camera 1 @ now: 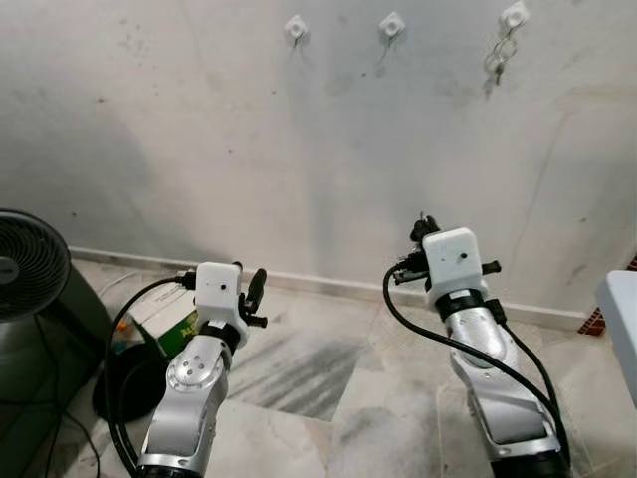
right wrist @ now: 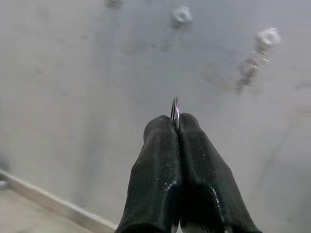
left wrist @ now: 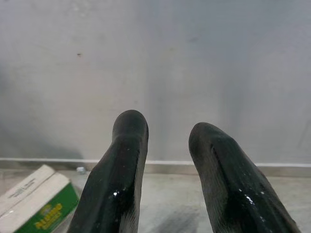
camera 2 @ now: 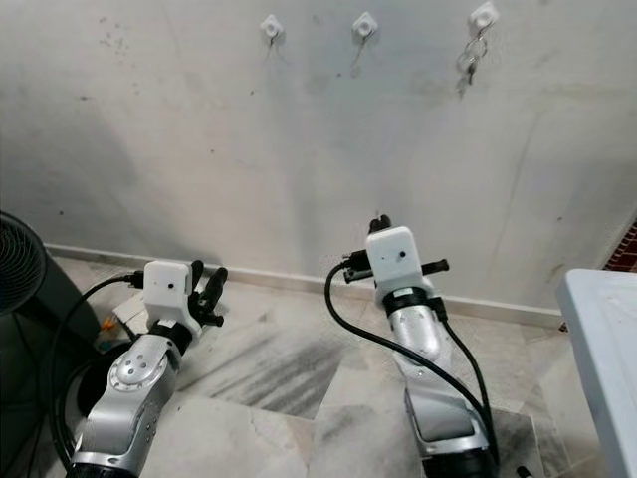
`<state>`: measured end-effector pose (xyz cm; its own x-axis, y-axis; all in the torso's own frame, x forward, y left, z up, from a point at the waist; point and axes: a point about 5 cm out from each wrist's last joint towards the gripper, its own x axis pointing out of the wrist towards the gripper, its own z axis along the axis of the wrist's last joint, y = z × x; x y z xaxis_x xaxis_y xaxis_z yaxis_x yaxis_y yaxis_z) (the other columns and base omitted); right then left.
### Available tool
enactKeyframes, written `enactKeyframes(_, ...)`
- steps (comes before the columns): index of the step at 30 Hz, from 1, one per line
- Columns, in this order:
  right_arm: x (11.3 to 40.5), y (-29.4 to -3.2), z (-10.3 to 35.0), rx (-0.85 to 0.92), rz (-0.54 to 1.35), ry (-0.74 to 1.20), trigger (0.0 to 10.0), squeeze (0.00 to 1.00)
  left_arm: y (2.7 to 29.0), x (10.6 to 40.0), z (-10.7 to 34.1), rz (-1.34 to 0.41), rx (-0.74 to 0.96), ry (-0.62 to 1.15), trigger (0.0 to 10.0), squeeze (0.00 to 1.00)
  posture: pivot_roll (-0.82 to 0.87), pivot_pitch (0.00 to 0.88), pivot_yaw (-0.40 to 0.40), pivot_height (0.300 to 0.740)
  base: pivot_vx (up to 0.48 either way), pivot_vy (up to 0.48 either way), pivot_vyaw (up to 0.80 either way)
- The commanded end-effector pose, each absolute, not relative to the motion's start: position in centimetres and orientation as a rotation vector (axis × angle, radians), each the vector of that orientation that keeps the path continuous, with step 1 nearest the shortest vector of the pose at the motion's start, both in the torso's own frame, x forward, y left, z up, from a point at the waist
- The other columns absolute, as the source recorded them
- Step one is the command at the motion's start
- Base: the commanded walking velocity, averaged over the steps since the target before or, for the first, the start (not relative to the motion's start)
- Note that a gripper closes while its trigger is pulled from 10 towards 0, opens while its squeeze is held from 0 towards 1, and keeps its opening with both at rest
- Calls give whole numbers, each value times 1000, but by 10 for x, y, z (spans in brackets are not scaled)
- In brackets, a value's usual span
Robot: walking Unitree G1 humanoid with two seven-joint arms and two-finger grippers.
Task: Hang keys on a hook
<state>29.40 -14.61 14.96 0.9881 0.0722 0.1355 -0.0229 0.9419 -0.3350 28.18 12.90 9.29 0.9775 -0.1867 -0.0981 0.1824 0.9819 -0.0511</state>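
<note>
Right pincer (right wrist: 176, 127) pinches a key ring (right wrist: 175, 110) poking past its tips.

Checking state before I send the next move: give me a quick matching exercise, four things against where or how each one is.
Things:
1. Key ring
2. Right hook
3. Left gripper
4. Box

States:
a. open, holding nothing
b. on the floor by the wall
c. pinched between the right gripper's fingertips
d. already carries hung keys

Pairs: 1-c, 2-d, 3-a, 4-b
</note>
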Motion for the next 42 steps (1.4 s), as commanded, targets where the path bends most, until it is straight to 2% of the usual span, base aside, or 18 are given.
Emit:
enactKeyframes(1,295,-138,150,-320,69,-156,10000,0,137,283,94,-176,-54,112,10000,0,-44,0,116,740,0,0,0)
enactKeyframes(12,293,-138,150,-318,76,-160,10000,0,140,283,95,-191,-124,110,10000,0,-50,0,117,740,0,0,0)
enactKeyframes(42,292,-136,149,-328,97,-162,10000,0,134,279,84,-244,-137,168,10000,0,-59,0,115,740,332,0,0)
